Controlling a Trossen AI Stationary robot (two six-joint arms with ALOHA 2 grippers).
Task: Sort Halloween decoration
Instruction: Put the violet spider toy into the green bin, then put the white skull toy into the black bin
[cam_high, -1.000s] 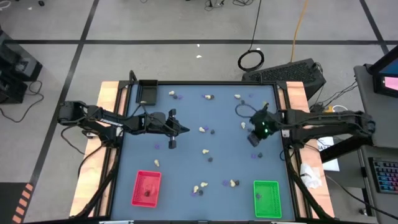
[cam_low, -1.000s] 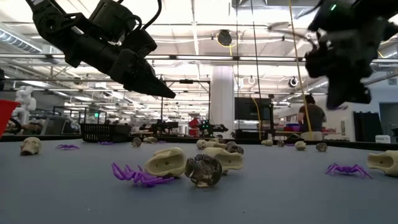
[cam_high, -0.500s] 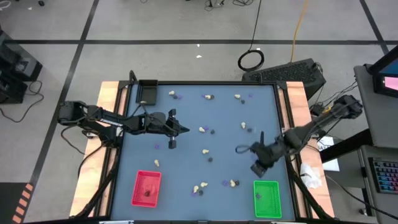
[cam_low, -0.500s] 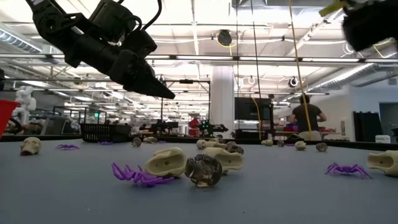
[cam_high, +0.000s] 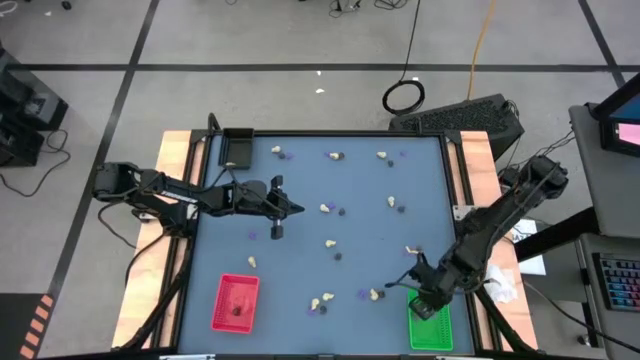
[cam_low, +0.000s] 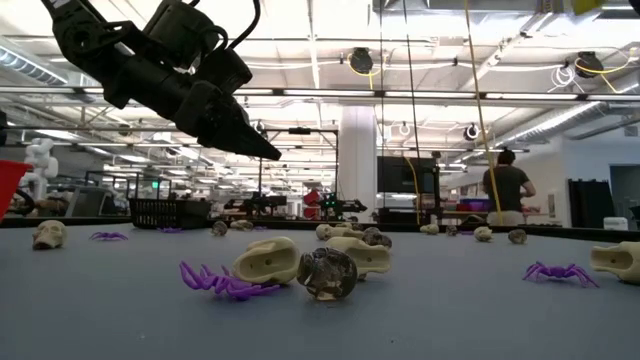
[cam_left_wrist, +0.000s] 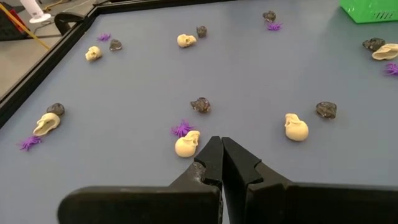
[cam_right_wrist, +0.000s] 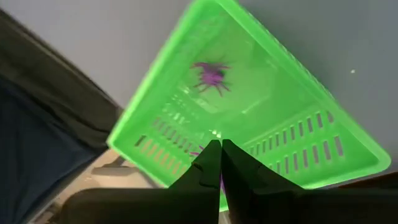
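Note:
Small cream skulls (cam_left_wrist: 296, 127), dark skulls (cam_left_wrist: 200, 104) and purple spiders (cam_left_wrist: 181, 129) lie scattered on the blue-grey table (cam_high: 300, 260). My left gripper (cam_high: 302, 210) hovers shut over the table's left middle, above a cream skull (cam_left_wrist: 186, 144), touching nothing. My right gripper (cam_high: 427, 306) hangs shut over the green tray (cam_high: 430, 325) at the near right. One purple spider (cam_right_wrist: 211, 76) lies on the tray's floor. A second purple bit shows at my right fingertips. My right gripper pinches a purple spider between its two fingers; only a scrap of purple (cam_right_wrist: 200, 151) shows beside the fingertips. The fingers slant down from above. The spider is lifted clear, over the green tray's inside.
A red tray (cam_high: 236, 302) with a dark piece in it sits at the near left. A black tray (cam_high: 236, 148) stands in the far left corner. Raised black rails (cam_high: 170, 230) border the table. A person (cam_low: 505, 185) stands in the room beyond.
My right gripper has swung from the table's right middle toward the near edge and now hangs over the green tray, having turned and tipped further down on the way. It has left the low view.

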